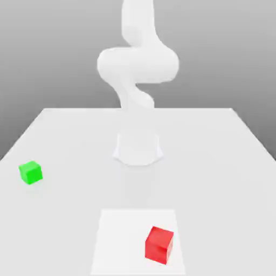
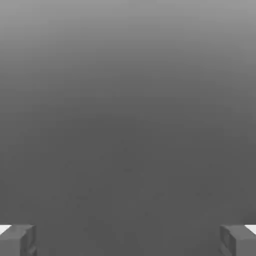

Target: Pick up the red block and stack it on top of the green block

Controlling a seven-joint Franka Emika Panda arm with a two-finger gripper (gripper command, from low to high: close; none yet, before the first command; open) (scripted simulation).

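Observation:
The red block (image 1: 159, 245) rests on the white table near the front, a little toward the exterior view's right. The green block (image 1: 30, 172) sits apart from it, far over on the exterior view's left and farther back. The white arm (image 1: 137, 64) rises from its base at the middle of the table and folds high above both blocks. In the hand view my gripper (image 2: 128, 240) is open, its two grey fingertips (image 2: 17, 241) far apart with nothing between them, facing a plain grey background.
The arm's round base (image 1: 138, 148) stands at the table's centre. A lighter square patch (image 1: 116, 242) marks the tabletop under the red block. The table (image 1: 215, 161) runs on to the bottom of the exterior view.

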